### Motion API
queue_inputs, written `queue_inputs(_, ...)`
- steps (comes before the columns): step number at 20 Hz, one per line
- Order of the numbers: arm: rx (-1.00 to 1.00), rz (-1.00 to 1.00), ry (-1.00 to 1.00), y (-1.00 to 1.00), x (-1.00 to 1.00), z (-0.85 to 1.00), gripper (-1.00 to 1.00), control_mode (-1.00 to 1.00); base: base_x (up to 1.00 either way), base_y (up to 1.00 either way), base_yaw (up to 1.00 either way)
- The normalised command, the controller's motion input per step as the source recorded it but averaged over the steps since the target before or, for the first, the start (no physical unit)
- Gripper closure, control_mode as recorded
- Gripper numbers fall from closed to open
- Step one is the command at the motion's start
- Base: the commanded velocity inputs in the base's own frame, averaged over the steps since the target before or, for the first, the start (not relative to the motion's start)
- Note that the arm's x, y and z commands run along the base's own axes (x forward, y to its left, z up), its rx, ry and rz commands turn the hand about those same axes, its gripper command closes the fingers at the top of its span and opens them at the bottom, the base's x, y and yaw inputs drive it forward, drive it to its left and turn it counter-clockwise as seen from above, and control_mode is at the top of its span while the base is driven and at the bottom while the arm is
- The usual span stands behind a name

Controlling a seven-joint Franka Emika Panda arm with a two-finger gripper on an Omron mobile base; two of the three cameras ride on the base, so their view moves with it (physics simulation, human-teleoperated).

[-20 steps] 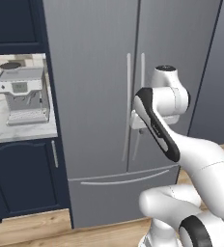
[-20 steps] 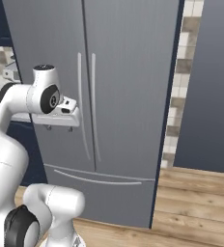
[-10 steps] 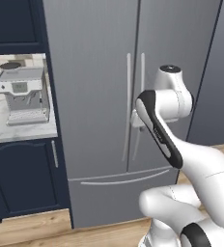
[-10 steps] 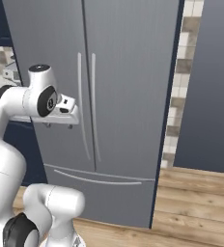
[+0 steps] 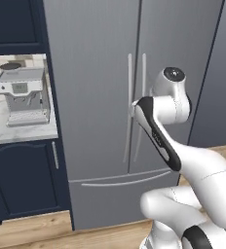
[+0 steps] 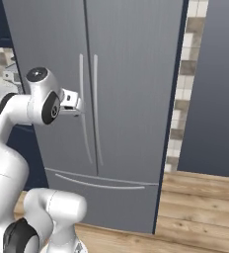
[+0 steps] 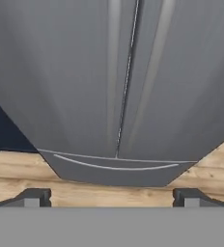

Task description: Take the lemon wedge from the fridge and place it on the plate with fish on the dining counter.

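Grey fridge (image 5: 134,97) stands shut, both doors closed, its two pale vertical handles (image 6: 87,108) side by side at the centre seam. Facing those handles, just in front of them, the tool (image 6: 72,101) hangs released, fingertips (image 7: 34,197) spread wide, grasping nothing.

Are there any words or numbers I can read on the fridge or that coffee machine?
None can be read. The fridge doors are plain grey, with no words or numbers. The coffee machine has a small panel on its front, too blurred to tell if it carries writing.
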Motion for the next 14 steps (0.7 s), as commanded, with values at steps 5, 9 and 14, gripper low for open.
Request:
queue_inputs(5, 0.0, 0.0, -0.04, 0.0, 0.83, 0.01, -1.0, -1.0, 0.0, 0.0, 0.0)
queue_inputs(9, 0.0, 0.0, 0.0, 0.13, 0.81, 0.0, -1.0, -1.0, 0.0, 0.0, 0.0)
queue_inputs(14, 0.0, 0.0, 0.0, 0.19, 0.73, -0.06, -1.0, -1.0, 0.0, 0.0, 0.0)
